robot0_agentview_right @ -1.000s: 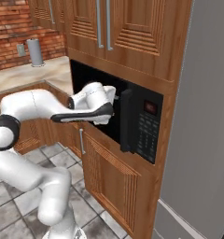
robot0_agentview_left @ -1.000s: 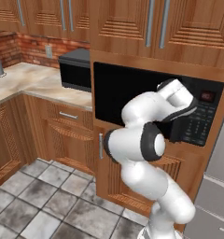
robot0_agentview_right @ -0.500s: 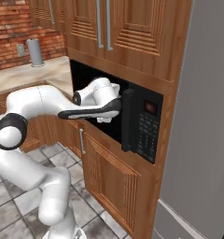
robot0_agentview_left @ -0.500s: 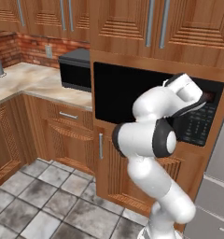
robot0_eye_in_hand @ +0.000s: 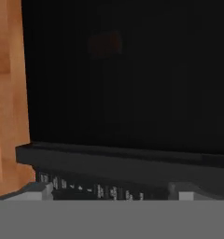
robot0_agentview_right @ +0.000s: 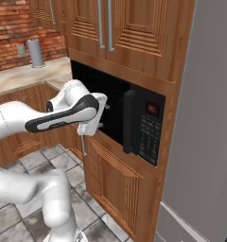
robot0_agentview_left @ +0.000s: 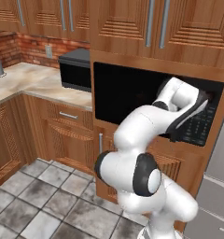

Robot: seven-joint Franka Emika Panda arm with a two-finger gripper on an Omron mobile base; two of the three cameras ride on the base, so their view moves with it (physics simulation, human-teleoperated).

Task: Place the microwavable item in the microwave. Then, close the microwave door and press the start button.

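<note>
The pincer [robot0_eye_in_hand: 113, 190], spread and empty, is in front of the shut door [robot0_agentview_right: 113, 109]; pressing start likely remains.

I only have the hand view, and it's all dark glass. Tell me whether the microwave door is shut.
Observer: It looks shut. In the right base view the microwave door lies in line with the keypad panel.
Operator: Give me the hand's position.
Observer: The hand, open, is at the door glass, left of the vertical handle.
Operator: Name what stands beside the microwave.
Observer: A plain black box appliance sits on the counter to its left.
</note>
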